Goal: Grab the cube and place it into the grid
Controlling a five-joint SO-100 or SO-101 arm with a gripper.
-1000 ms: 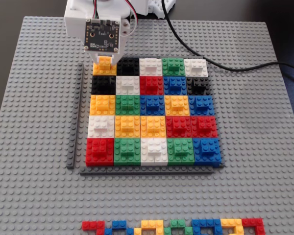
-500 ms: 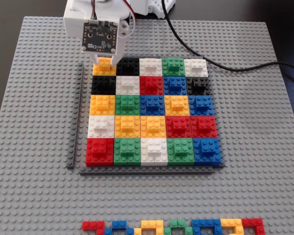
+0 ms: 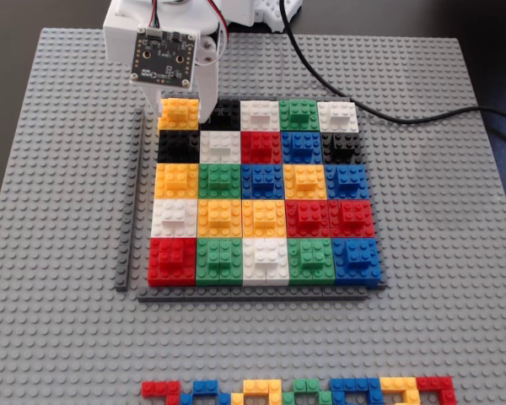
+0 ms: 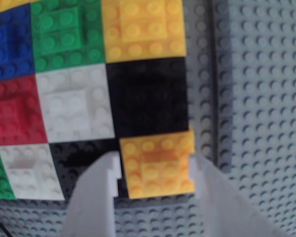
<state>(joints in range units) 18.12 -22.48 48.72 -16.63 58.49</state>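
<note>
Gripper (image 4: 155, 170) sits at the grid's (image 3: 261, 291) far-left corner cell in the fixed view, white fingers (image 4: 96, 197) flanking the yellow-orange cube (image 4: 158, 168), apparently touching its sides; whether it grips firmly I cannot tell. Cube looks seated in the corner cell beside a black block (image 4: 147, 96), slightly skewed. Placement looks nearly done; release and retreat remain.
</note>
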